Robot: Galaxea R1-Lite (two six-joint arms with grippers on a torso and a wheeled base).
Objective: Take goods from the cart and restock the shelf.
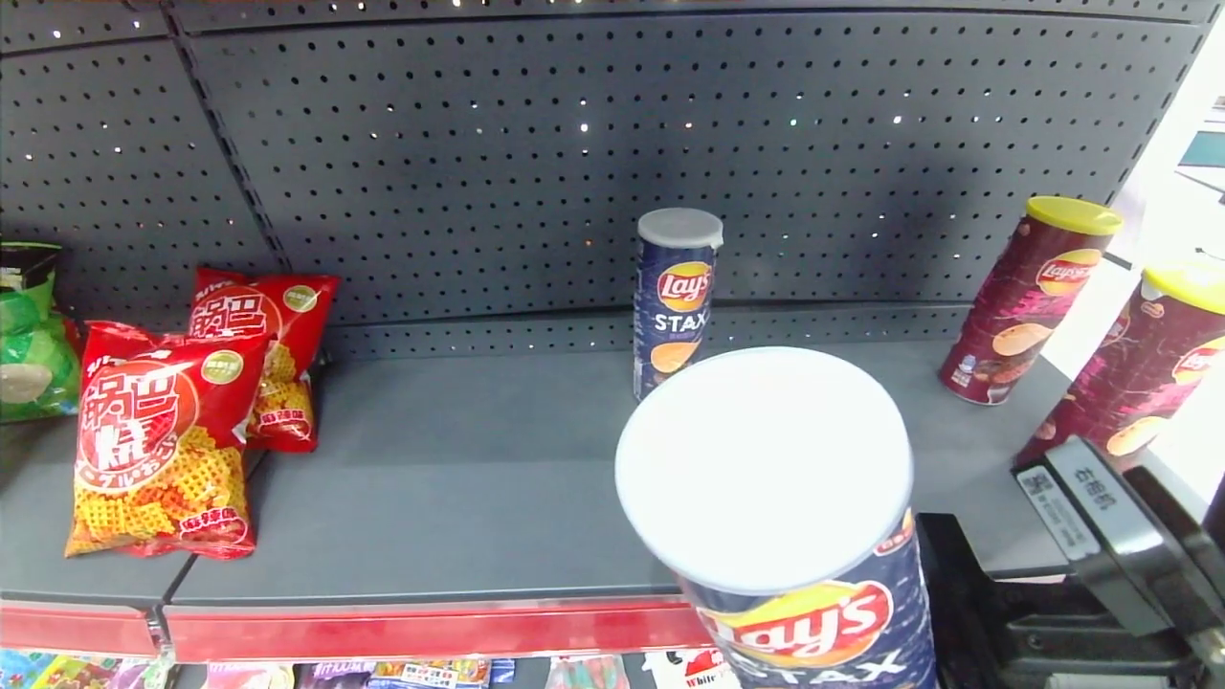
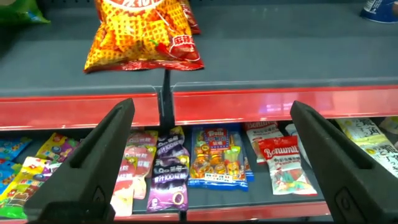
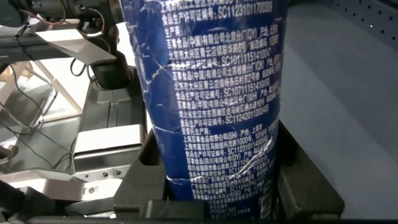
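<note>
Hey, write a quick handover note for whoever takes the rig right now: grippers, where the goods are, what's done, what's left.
Left gripper: open, empty, in front of the shelf's red edge.
Right gripper: shut on a blue chip can, held upright near the front of the shelf.
Done: one matching blue can stands at the shelf's back, between red snack bags and maroon cans.
Left: set the held can down, probably by its match, then release.
</note>
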